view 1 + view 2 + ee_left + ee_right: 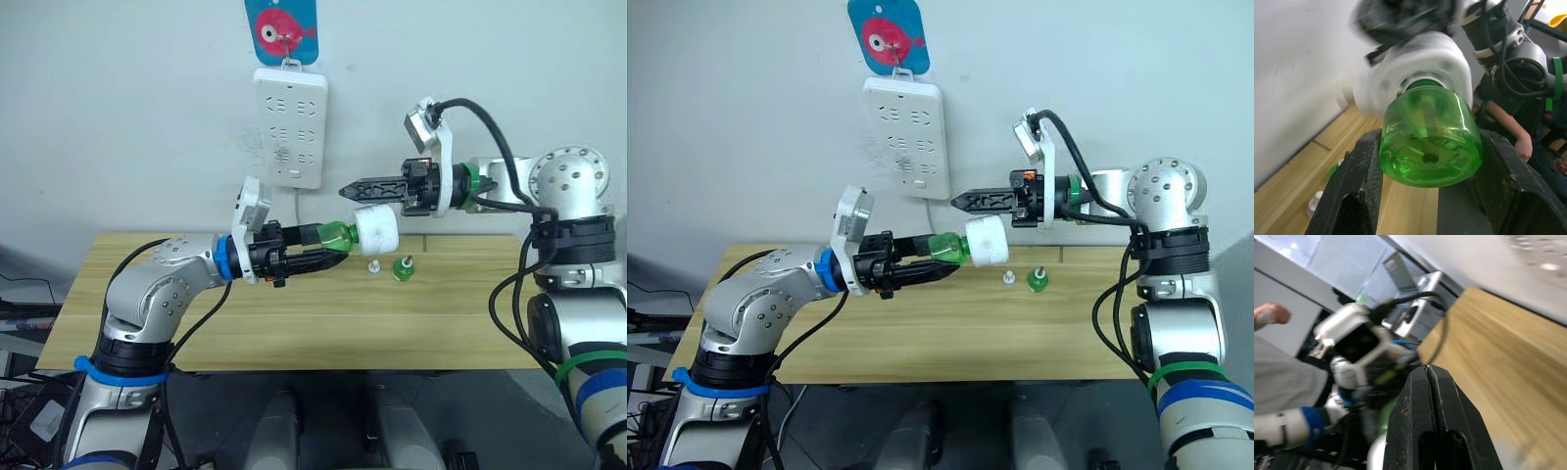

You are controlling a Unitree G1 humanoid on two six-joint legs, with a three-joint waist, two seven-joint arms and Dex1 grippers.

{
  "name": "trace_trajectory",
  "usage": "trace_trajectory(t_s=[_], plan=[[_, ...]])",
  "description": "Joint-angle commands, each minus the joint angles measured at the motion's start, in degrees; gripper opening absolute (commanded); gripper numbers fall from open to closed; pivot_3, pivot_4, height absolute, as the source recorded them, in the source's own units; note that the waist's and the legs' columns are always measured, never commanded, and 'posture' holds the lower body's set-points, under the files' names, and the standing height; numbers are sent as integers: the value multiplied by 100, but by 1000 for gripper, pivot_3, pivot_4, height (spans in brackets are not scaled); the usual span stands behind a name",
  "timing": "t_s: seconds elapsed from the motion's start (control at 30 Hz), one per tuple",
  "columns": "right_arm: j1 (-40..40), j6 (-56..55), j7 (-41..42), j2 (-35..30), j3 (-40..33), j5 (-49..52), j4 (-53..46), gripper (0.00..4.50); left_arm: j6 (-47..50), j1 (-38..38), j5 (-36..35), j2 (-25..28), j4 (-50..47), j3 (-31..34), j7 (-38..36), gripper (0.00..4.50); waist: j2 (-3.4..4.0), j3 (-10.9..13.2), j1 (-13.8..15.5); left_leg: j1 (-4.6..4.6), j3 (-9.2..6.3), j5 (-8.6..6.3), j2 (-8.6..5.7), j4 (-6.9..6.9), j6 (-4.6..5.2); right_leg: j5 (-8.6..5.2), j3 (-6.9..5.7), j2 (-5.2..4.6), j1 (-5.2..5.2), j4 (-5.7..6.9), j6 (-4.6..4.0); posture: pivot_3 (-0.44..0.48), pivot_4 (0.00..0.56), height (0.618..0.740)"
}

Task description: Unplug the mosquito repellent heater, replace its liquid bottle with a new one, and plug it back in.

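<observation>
Heater [376, 230]: white, rounded, held in the air over the table [147, 313], with a green bottle [338, 236] fitted into it. Liquid level in the bottle cannot be told.

Left gripper [328, 258]: 2 fingers clamped on the green bottle, one on each side of its base; the left wrist view shows the bottle's clear green bottom wedged between both black fingers [1354, 191], the white heater beyond it.

Right gripper [353, 187]: fingers pressed together with nothing between them, pointing toward the robot's left, just above the heater. Whether the tips touch the heater cannot be told.

Table, wooden top: 2 small items stand near the back edge, below and to the right of the heater: a white cap [373, 266] and a second green bottle [403, 267] with a white top, side by side and just apart. Contents of this bottle cannot be told.

Wall: white power strip [289, 125] hangs upright above the table from a hook, on a blue card with a pink fish [281, 29]. Its cord [297, 206] drops behind the left gripper. All sockets in sight are free.

A person's arm [1511, 129] shows in the left wrist view, beyond the right arm.
</observation>
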Motion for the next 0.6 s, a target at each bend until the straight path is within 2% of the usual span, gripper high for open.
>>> trace_trajectory(t_s=[0.03,0.23,0.4,0.6], plan=[[26,-381,636,-122,282,-555,131,47,51,7,-188,32,-304,115,-10,2256,0,0,0,0,1,0,0,0,0,0,1,0,0,0,0,-44,253,740],[706,-149,956,-242,391,-803,-440,47,77,-49,-245,4,-266,254,191,2256,0,0,9,0,-5,0,0,0,0,0,-2,-2,1,1,0,-33,253,740],[1328,912,607,-288,-249,-206,-1542,47,-5,-88,-159,11,-148,342,318,2256,0,1,32,-1,-9,0,1,0,0,0,-2,-6,1,2,0,-25,253,740],[1425,1462,176,-359,-786,649,-2005,47,-104,-86,-26,-8,-66,290,302,2256,0,0,31,0,-7,0,0,2,0,0,-3,-3,2,2,0,-36,241,740]])
